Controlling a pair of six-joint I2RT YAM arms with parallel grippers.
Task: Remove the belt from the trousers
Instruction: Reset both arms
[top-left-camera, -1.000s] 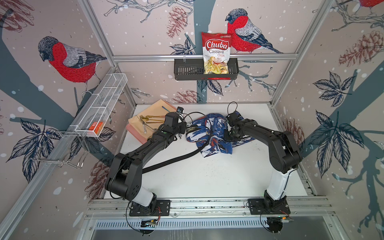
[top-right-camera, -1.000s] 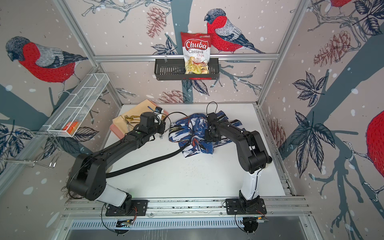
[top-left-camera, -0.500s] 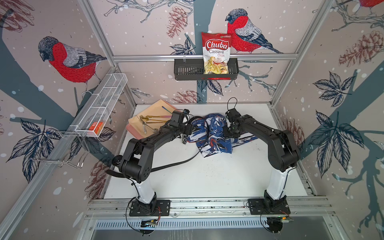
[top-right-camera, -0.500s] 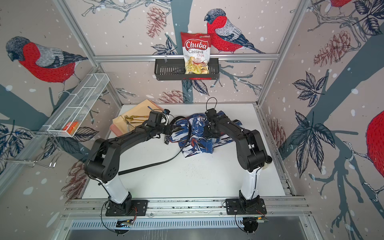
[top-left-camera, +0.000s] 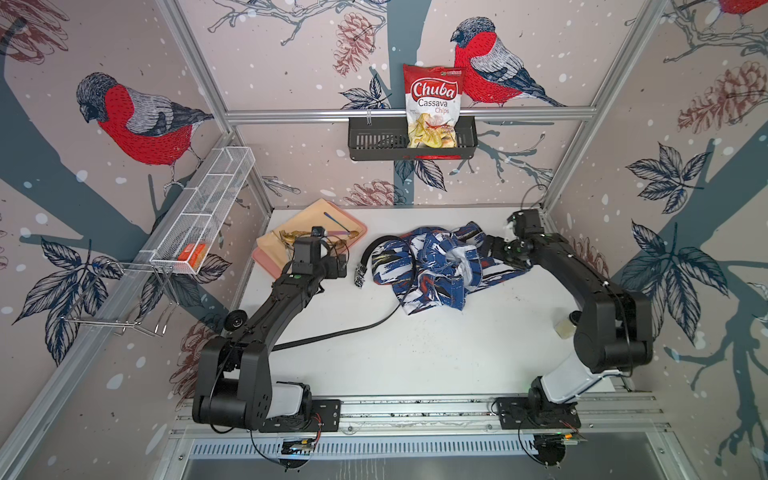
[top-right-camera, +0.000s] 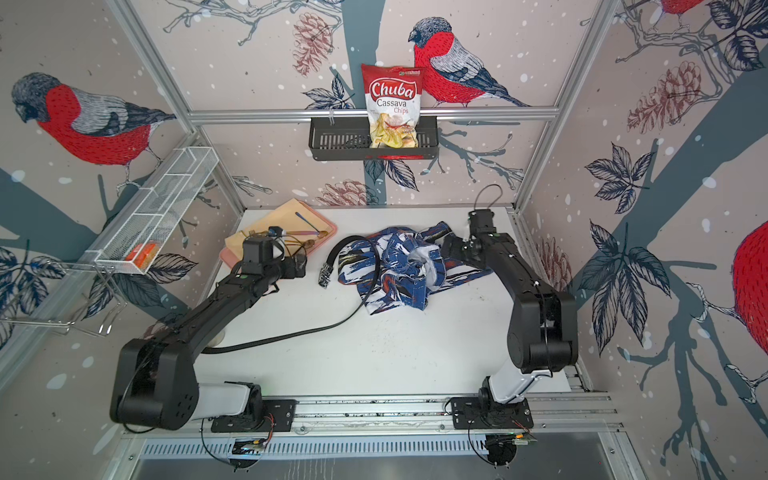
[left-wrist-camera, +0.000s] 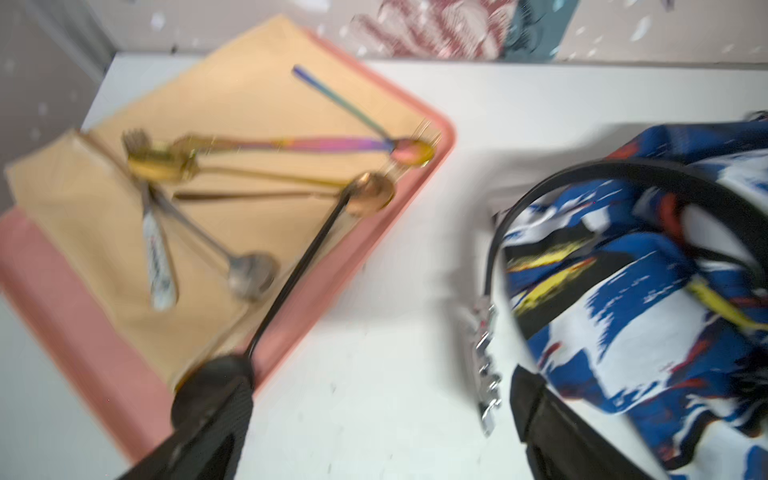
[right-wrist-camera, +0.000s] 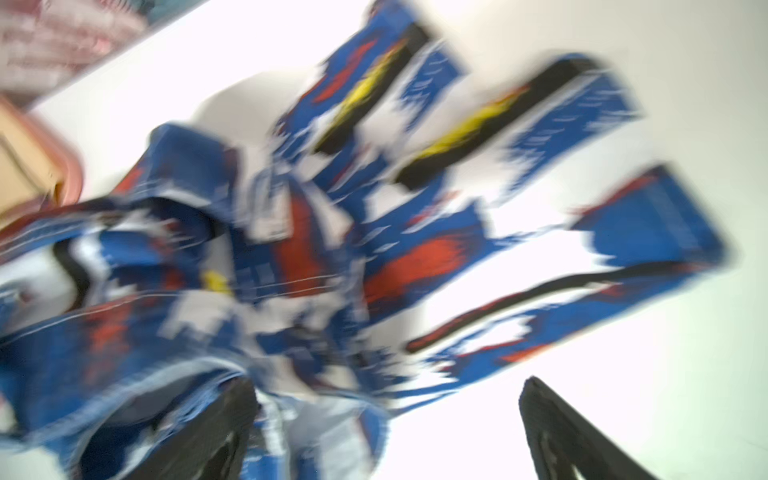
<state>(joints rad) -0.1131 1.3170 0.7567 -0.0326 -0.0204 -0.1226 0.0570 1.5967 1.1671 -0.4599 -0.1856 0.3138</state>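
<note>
Across the middle of a white table (top-left-camera: 415, 353), the belt (top-left-camera: 332, 332) runs as a long black strap: its silvery buckle (top-left-camera: 360, 275) rests on the table just beside the trousers (top-left-camera: 436, 270), the strap arches up over them, crosses the fabric, then trails out toward the left arm's base. Crumpled in a heap toward the back of the table, the trousers are blue, white and black with red and yellow marks. Near the buckle and apart from it, the left gripper (left-wrist-camera: 374, 415) has its jaws spread wide and empty. At the heap's other edge, the right gripper (right-wrist-camera: 386, 419) also stands open, one finger (right-wrist-camera: 216, 428) against the cloth; blur hides whether it touches. Behind the left gripper sits a pink tray (top-left-camera: 266, 262) of cutlery (left-wrist-camera: 249, 174).
</note>
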